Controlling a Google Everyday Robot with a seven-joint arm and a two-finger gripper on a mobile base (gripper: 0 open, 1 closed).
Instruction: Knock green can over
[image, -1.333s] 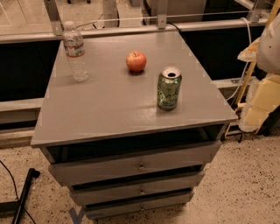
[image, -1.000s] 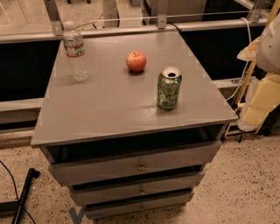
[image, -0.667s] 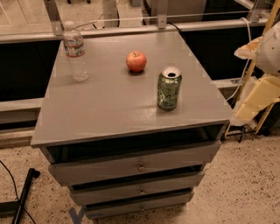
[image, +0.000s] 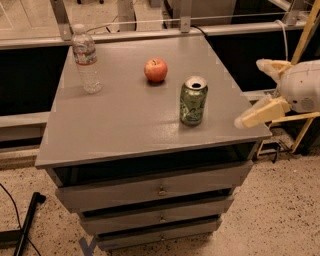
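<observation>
The green can (image: 193, 101) stands upright on the grey cabinet top (image: 120, 120), near its front right corner, with a mottled green-and-white body and an opened silver top. My gripper (image: 250, 93) is at the right edge of the cabinet, to the right of the can and apart from it. Its two cream fingers are spread open and point left toward the can, one high and one low. It holds nothing.
A red apple (image: 156, 70) sits behind and left of the can. A clear water bottle (image: 86, 59) stands at the back left. The cabinet has several drawers (image: 160, 190) below. A rail and cables run behind it. A black pole (image: 27, 220) lies on the speckled floor at left.
My gripper has swung in from the far right toward the cabinet's right edge and turned its fingers toward the can. The can, apple and bottle have not moved.
</observation>
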